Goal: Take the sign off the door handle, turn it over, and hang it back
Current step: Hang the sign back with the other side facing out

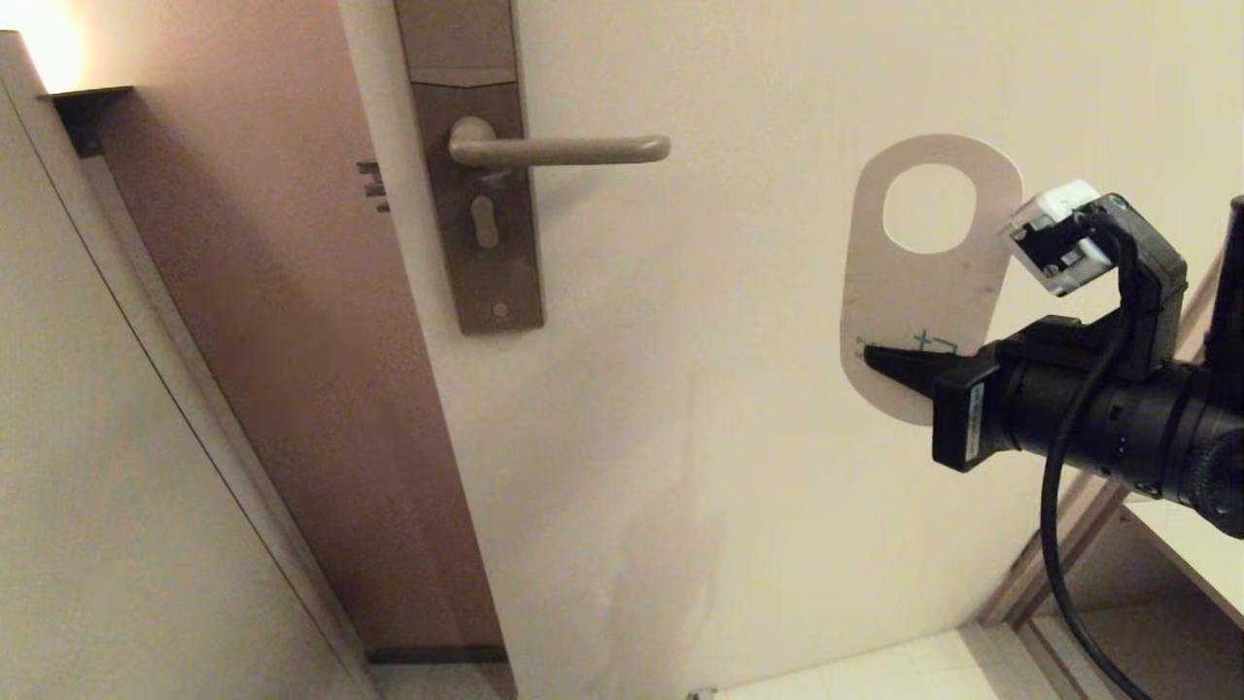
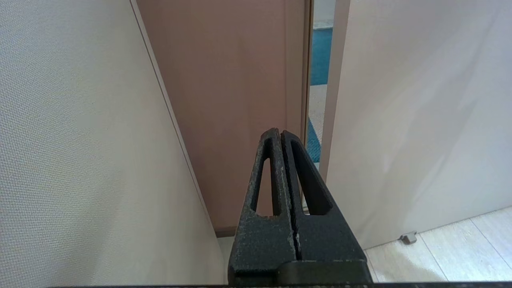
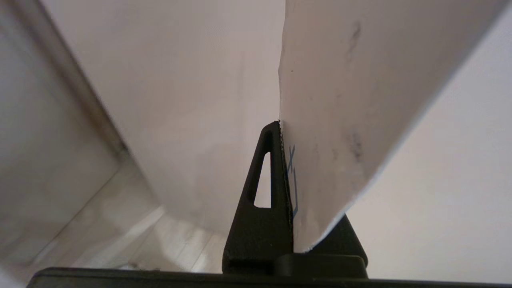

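The big cream-white door (image 1: 739, 418) filled most of the scene, standing ajar, with its brownish edge (image 1: 321, 389) turned to the left. On it was a tall brown metal lock plate (image 1: 476, 175), and from this plate the slim beige-bronze round-bar door handle (image 1: 559, 150) went out level to the right. Nothing hung on the handle.

The flat white door-hanger sign with rounded ends and a large oval hole (image 1: 918, 282) was well to the right of the handle and a little lower, in front of the door. It stood nearly upright, the hole at the top, the pale side towards the room; some blue marks showed near its lower end. The black right pincer (image 1: 899, 367) came from the right and was closed on the lower part of the sign. The black left pincer (image 2: 282, 138) was low beside the door edge, its two fingers (image 2: 272, 168) pressed together on nothing.
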